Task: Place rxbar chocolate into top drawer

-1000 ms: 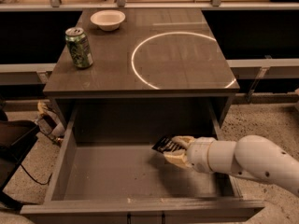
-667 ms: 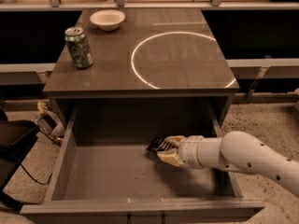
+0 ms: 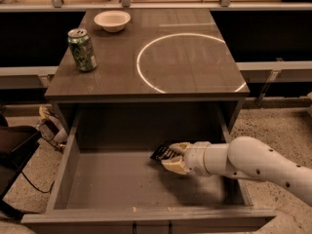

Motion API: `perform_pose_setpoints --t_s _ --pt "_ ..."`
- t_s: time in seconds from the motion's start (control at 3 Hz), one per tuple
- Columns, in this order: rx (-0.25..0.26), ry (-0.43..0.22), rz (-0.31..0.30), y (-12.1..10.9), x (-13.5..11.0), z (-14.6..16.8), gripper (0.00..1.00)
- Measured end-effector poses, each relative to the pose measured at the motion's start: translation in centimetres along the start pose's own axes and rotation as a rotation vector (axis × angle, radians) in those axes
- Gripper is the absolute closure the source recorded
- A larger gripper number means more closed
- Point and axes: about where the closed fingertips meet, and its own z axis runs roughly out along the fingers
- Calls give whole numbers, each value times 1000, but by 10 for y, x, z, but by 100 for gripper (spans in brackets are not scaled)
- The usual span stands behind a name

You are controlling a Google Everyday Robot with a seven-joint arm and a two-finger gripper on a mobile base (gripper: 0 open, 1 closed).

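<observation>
High front view, tool (image 3: 171,156) inside top drawer (image 3: 117,186)

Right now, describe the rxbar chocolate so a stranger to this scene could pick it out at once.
Find the grey cabinet with its top drawer pulled open. Inside the drawer, right of centre, the gripper on the white arm is opening around the rxbar chocolate. It is the only small, flat, black glossy packet, unlike the green soda can and white bowl on the cabinet top.
</observation>
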Motion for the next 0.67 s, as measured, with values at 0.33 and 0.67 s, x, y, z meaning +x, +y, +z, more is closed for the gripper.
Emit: perform_pose_setpoints --t_s 0.33,0.67 --pt "-3 0 -1 1 0 1 27" --pt "-6 0 -2 2 -1 2 4"
